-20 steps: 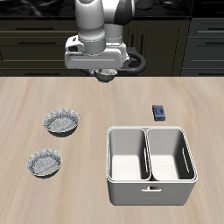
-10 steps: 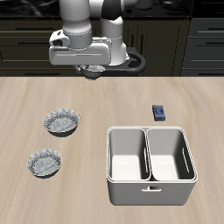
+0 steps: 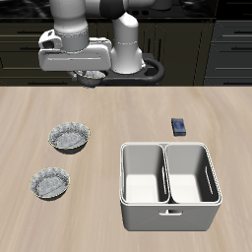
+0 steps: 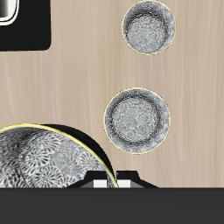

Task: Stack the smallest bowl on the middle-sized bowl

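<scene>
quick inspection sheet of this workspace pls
surface: pale wood-grain table, nothing spilled
job's things: tiny silvery-grey fluted bowl held in the air at the gripper; pale shallow wider fluted bowl upright near the table's front edge, nothing in it
clutter: darker, deeper fluted bowl just behind the pale one, apart from it; grey two-compartment bin, both compartments bare; small dark blue block behind the bin
grippers: two-finger gripper high over the table's back, jaws closed on the tiny bowl's rim
cables: none in view
surroundings: dark cabinet fronts behind the table
</scene>
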You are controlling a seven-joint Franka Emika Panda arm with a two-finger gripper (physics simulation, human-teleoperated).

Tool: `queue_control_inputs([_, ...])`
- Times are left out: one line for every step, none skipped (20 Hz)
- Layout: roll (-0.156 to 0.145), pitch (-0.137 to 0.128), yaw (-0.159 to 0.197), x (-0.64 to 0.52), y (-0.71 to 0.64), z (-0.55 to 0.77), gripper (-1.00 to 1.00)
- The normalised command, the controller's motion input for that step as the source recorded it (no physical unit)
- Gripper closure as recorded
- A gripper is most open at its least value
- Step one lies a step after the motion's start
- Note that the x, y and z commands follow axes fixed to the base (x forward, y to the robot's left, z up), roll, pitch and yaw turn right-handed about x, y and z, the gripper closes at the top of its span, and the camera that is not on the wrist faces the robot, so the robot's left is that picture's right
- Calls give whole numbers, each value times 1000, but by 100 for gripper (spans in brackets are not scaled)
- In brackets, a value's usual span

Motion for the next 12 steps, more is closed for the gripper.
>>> queue_control_inputs([-37,10,-53,134,-200,61,100])
queue_control_inputs([69,-3,114,304,-174,162,100])
queue_control_inputs([-76,-24,21,184,-312,146,100])
queue_control_inputs([-5,15,-45,295,-313,141,100])
queue_control_inputs([35,8,20,32,88,-19,100])
queue_control_inputs([-39,-7,165,325,-314,105,100])
queue_control_inputs([21,205,-73,601,-654,74,100])
queue_control_inputs([0,0,0,-25,77,-26,100])
queue_control_inputs([13,-56,127,283,-289,162,100])
queue_control_inputs([-106,35,-104,579,-759,140,100])
queue_control_inputs([52,30,53,286,-209,48,100])
queue_control_inputs([-76,3,-20,265,-283,35,100])
